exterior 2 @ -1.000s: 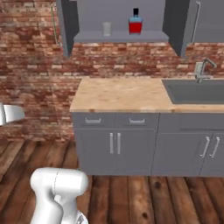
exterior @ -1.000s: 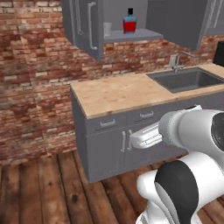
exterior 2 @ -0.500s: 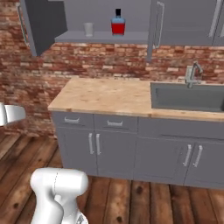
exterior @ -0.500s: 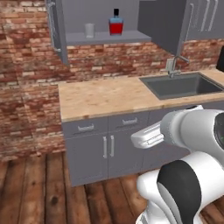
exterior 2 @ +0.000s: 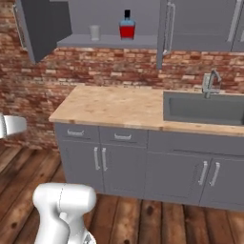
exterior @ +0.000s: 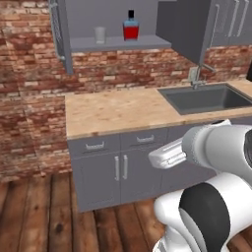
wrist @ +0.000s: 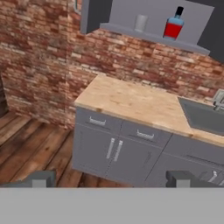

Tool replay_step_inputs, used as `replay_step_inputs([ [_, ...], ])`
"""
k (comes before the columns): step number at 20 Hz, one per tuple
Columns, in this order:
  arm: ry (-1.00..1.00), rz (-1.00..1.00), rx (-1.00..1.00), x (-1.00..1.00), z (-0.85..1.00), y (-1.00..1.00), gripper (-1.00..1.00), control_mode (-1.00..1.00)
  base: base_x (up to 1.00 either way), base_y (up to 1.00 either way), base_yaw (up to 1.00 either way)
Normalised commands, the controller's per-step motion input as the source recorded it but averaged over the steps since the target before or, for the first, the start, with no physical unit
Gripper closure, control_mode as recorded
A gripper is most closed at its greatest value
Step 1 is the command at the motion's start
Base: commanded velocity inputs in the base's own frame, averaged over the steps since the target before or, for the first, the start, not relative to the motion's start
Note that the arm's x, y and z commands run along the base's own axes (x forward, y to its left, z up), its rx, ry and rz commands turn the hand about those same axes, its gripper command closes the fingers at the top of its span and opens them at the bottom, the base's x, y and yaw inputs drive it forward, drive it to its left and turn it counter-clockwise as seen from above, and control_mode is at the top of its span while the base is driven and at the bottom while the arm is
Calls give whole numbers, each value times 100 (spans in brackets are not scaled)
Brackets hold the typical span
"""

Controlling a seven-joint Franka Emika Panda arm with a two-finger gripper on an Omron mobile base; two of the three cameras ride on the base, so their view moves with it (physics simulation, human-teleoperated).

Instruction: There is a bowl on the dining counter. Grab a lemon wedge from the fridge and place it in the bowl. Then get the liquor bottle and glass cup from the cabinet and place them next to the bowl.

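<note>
The robot's white arm is folded low in front of a kitchen desk (exterior: 118, 110), its glossy rounded elbow and dark joint filling the lower right of the left base view. The end effector (wrist: 111, 178) points toward the brick wall (wrist: 48, 57), its two small dark fingertips spread wide apart at the bottom of the hand view, holding nothing. Above the desk, the cabinet (exterior: 113, 22) stands open, its flat matte grey doors swung out to either side. On the cabinet's grey shelf, the bottle (exterior: 130, 27) stands upright: squat, clear, filled with red liquid, blue at the shoulders, capped in black. Left of the bottle on the same shelf, slightly apart from it, stands the cup (exterior: 100, 35), a small clear tapered tumbler. The desk below has a light wood-grain top over grey drawers and doors with slim metal handles. Right of the bottle and lower, a grey sink (exterior 2: 205, 107) with a curved metal tap is sunk into the desk. The floor (exterior 2: 143, 219) is of dark wooden planks.
</note>
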Motion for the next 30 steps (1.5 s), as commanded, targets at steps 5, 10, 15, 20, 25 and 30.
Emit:
replay_step_inputs([
  [5,0,0,0,0,0,0,-100,100,71,-9,0],
  [10,0,0,0,0,0,0,-100,100,63,-22,4],
  [15,0,0,0,0,0,0,-100,100,41,-59,10],
  [20,0,0,0,0,0,0,-100,100,55,-38,0],
  [25,0,0,0,0,0,0,-100,100,70,-13,0],
  [30,0,0,0,0,0,0,-100,100,70,1,0],
])
